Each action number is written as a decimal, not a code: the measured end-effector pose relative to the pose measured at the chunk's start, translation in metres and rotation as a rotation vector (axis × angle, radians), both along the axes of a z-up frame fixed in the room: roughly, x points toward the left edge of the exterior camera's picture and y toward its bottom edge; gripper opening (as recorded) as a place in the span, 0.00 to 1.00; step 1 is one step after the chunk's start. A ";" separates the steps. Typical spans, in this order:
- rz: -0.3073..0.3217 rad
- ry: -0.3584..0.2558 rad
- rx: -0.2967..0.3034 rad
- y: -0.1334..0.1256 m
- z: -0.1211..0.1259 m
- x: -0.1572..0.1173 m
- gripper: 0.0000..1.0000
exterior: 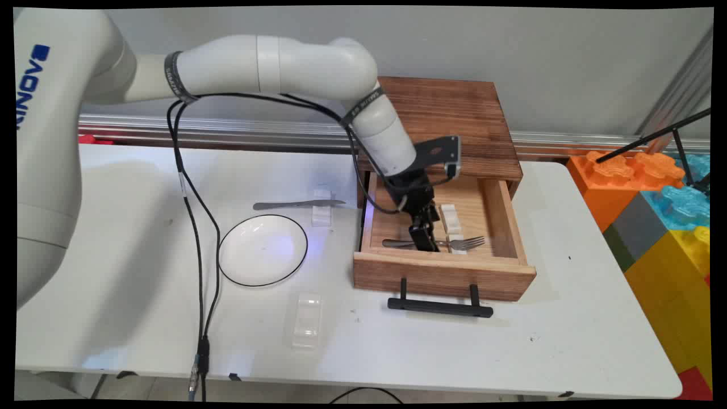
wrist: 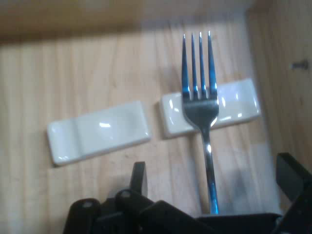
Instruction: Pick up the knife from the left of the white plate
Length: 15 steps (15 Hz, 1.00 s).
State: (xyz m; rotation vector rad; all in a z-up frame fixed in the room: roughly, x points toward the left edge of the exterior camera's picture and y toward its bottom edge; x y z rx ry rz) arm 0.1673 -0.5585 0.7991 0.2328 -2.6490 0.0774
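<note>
A metal fork [exterior: 461, 243] lies in the open wooden drawer [exterior: 443, 275], its neck resting on a small white rest [exterior: 456, 236]. My gripper [exterior: 425, 241] reaches down into the drawer over the fork's handle. In the hand view the fork [wrist: 201, 92] points away, its neck on one white rest [wrist: 234, 109], with a second white rest [wrist: 100, 131] beside it to the left. The gripper [wrist: 214, 175] is open, one finger on each side of the handle, and the fingers [wrist: 139, 176] stand apart from the metal.
The drawer belongs to a dark-topped wooden box [exterior: 454, 119]; its black handle [exterior: 440, 307] juts toward the near edge. On the table's left lie a knife [exterior: 298, 204] on a clear rest, a white plate [exterior: 263, 250] and another clear rest [exterior: 306, 318]. Large coloured blocks [exterior: 664, 221] stand at the right.
</note>
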 end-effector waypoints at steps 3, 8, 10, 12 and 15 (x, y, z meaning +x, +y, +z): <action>0.005 0.018 -0.017 -0.003 0.021 0.000 1.00; 0.014 0.055 -0.036 -0.004 0.062 -0.003 1.00; 0.018 0.063 -0.038 -0.003 0.076 -0.003 1.00; 0.024 0.069 -0.040 -0.001 0.091 0.000 1.00; 0.035 0.077 -0.049 0.003 0.111 0.008 1.00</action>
